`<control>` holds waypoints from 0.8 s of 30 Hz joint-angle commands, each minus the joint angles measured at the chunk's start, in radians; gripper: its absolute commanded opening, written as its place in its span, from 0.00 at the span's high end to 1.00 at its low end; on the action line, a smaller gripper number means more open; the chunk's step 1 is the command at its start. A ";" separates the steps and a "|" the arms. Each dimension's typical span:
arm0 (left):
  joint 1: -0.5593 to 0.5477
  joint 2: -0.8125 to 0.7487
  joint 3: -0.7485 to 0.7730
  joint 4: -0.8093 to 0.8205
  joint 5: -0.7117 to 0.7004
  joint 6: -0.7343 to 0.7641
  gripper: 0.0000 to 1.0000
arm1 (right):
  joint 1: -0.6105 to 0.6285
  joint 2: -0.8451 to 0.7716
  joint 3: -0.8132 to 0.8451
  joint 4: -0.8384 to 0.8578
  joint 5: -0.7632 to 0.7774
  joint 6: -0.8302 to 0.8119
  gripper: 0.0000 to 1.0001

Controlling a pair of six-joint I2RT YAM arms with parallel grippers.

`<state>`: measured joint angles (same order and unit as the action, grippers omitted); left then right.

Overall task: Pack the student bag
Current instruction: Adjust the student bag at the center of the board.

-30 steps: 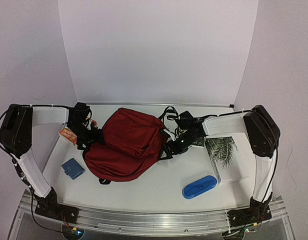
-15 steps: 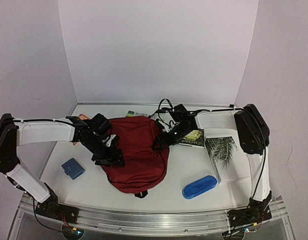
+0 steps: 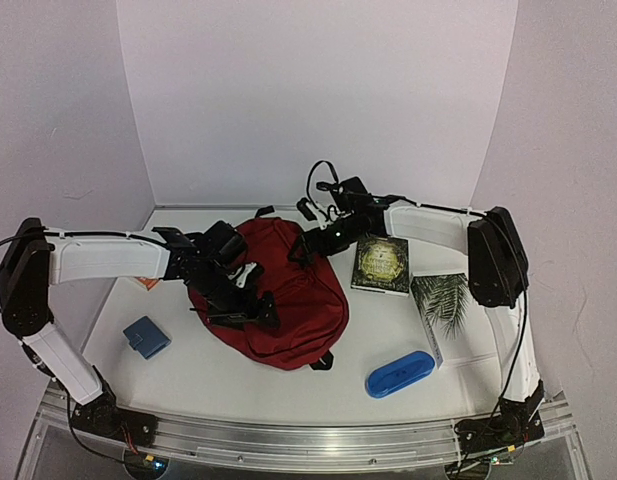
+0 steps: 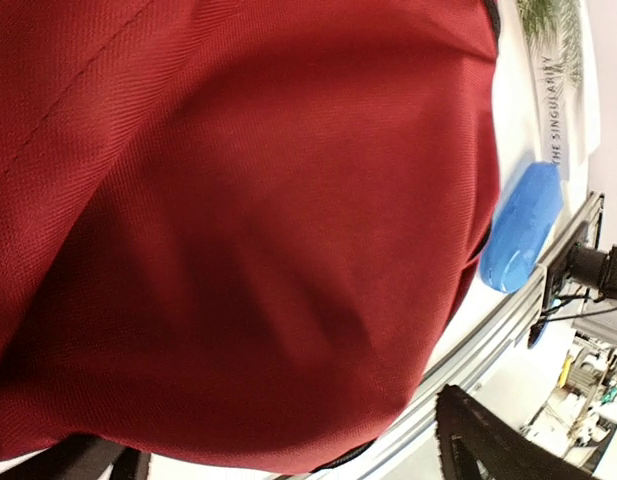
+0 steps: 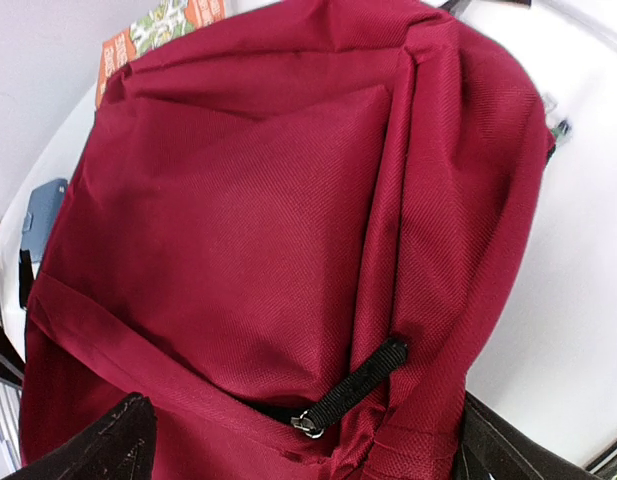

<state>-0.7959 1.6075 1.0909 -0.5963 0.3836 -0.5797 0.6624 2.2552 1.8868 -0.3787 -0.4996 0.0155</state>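
The dark red student bag (image 3: 293,300) lies in the middle of the table, its black straps (image 3: 323,185) at the far end. My left gripper (image 3: 246,300) rests on the bag's left side. In the left wrist view the bag (image 4: 248,200) fills the frame and the jaws (image 4: 268,430) stand wide apart with fabric bulging between them. My right gripper (image 3: 310,243) is at the bag's far top. In the right wrist view its jaws (image 5: 298,440) are wide apart over the bag (image 5: 258,230), near a black zipper pull (image 5: 350,392).
A dark book with a gold circle (image 3: 381,264) and a palm-leaf book (image 3: 446,305) lie right of the bag. A blue oblong case (image 3: 399,373) sits front right. A small blue wallet (image 3: 146,337) lies front left. An orange packet (image 3: 145,283) is behind the left arm.
The bag has turned and shifted right. My left gripper moved right and nearer with it. My right gripper moved back and left, uncovering the dark book.
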 commanded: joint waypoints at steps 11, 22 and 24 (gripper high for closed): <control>0.182 -0.380 -0.041 -0.034 -0.121 -0.130 0.00 | -0.038 -0.216 -0.112 -0.044 0.179 -0.099 0.02; 0.267 -0.295 0.007 -0.171 -0.234 -0.065 0.10 | 0.032 -0.319 -0.361 -0.097 0.038 -0.073 0.02; 0.270 -0.253 0.007 -0.164 -0.233 -0.043 0.17 | 0.038 -0.322 -0.421 -0.097 0.045 -0.084 0.02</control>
<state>-0.5413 1.2820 1.0733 -0.7359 0.1754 -0.6698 0.6636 1.9707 1.5704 -0.4465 -0.4204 -0.0599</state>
